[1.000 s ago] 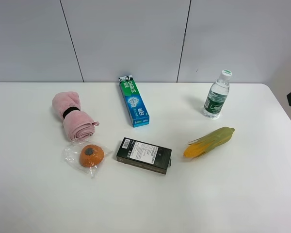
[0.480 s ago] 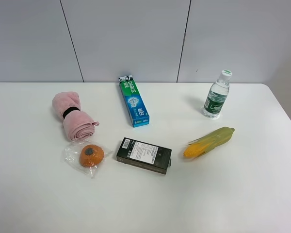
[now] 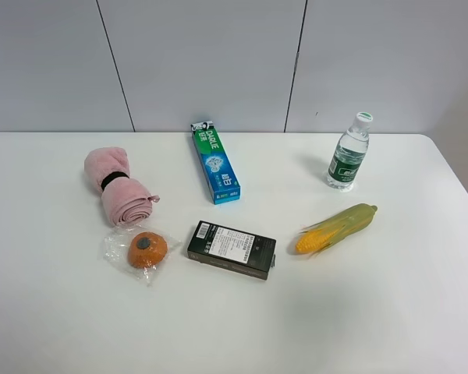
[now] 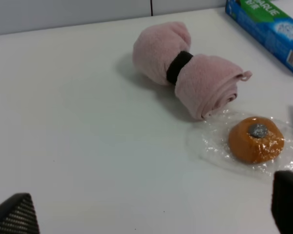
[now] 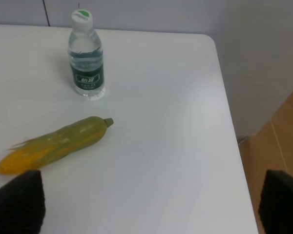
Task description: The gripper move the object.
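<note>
The flat black box with a white label (image 3: 232, 249) lies on the white table (image 3: 374, 312) near the middle front, between a wrapped orange and a corn cob. No arm shows in the high view. In the left wrist view my left gripper (image 4: 151, 212) is open and empty, its black fingertips (image 4: 14, 217) far apart at the frame's lower corners, facing the pink towel and the orange. In the right wrist view my right gripper (image 5: 149, 204) is open and empty, facing the corn and the bottle. The box shows in neither wrist view.
A rolled pink towel (image 3: 117, 187) (image 4: 190, 73) and an orange in plastic wrap (image 3: 147, 249) (image 4: 256, 139) lie at the left. A blue-green toothpaste box (image 3: 215, 162) lies at the back. A water bottle (image 3: 349, 152) (image 5: 86, 56) and a corn cob (image 3: 337, 227) (image 5: 53, 144) are at the right. The table edge (image 5: 234, 146) is near.
A dark part of the right arm at the right edge of the high view a second ago has gone out of view. The objects have not moved.
</note>
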